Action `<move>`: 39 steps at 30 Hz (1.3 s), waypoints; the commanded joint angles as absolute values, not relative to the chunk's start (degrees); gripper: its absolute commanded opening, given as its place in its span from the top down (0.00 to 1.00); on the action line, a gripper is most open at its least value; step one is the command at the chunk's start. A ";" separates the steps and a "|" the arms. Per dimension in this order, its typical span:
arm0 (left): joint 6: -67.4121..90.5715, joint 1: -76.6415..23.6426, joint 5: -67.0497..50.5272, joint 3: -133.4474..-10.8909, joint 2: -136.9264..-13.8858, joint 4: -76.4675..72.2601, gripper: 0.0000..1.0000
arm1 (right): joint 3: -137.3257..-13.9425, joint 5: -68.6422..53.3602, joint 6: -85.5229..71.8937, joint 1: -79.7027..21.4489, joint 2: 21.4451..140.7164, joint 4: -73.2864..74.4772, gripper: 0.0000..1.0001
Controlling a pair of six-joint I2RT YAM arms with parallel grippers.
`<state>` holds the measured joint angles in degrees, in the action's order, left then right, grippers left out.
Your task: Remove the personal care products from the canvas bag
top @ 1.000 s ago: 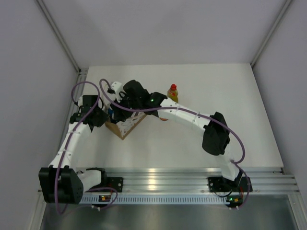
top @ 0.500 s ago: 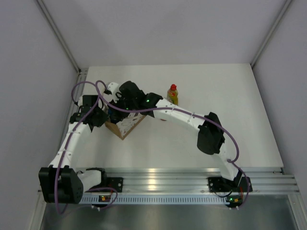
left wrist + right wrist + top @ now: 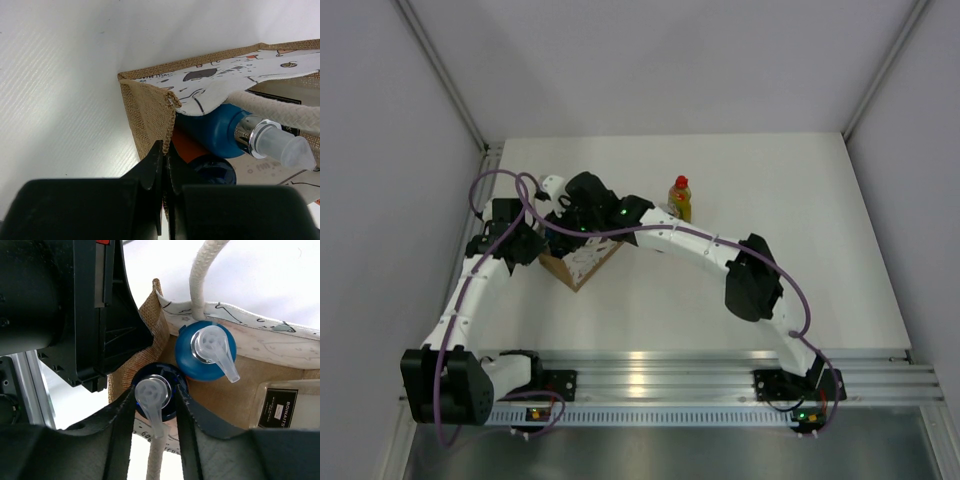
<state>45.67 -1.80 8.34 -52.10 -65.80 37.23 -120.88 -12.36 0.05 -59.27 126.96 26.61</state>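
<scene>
The canvas bag (image 3: 582, 262) stands at the table's left, tan burlap with a printed white lining. My left gripper (image 3: 164, 147) is shut on the bag's corner edge (image 3: 145, 110). Inside stand two blue-topped bottles with pale pump caps. My right gripper (image 3: 155, 395) reaches down into the bag, its fingers pressed against both sides of the nearer bottle (image 3: 170, 407). The second bottle (image 3: 192, 357) stands just behind it, under a white cord handle (image 3: 200, 280). A flat pale pack with a black label (image 3: 282, 407) lies against the bag's far side. A yellow bottle with a red cap (image 3: 680, 197) stands on the table outside the bag.
The left gripper's black body (image 3: 100, 315) sits close beside the bag's corner, next to my right fingers. A second cord handle (image 3: 157, 460) hangs between the right fingers. The aluminium rail (image 3: 650, 375) runs along the near edge. Grey walls enclose the table on three sides.
The right gripper has sunk slightly further into the bag and its fingers have narrowed onto the nearer bottle. The left gripper has kept its hold on the bag.
</scene>
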 commanded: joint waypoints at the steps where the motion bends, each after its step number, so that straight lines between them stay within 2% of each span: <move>1: 44.65 -1.49 7.03 -53.61 -65.83 39.73 1.00 | -123.22 -11.78 1.41 -60.82 127.35 25.84 0.66; 8: 44.65 -1.49 7.12 -53.53 -65.57 39.99 1.00 | -123.22 -11.43 1.84 -60.73 127.35 25.84 0.77; 11: 44.82 -1.49 7.21 -53.35 -65.39 39.99 1.00 | -123.22 -11.60 2.20 -60.73 127.27 25.75 0.87; 12: 44.82 -1.49 7.21 -53.35 -65.30 39.99 1.00 | -123.14 -11.86 2.28 -60.82 127.09 25.75 0.96; 13: 45.00 -1.49 7.21 -53.26 -65.30 39.99 1.00 | -123.22 -11.95 2.37 -60.82 126.83 25.66 0.99; 39: 45.44 -1.49 7.47 -52.47 -64.60 39.99 1.00 | -126.83 -6.68 2.55 -61.26 112.77 25.75 1.00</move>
<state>45.52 -1.80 8.34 -52.18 -65.73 37.50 -121.93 -7.66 2.81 -59.99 121.36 30.06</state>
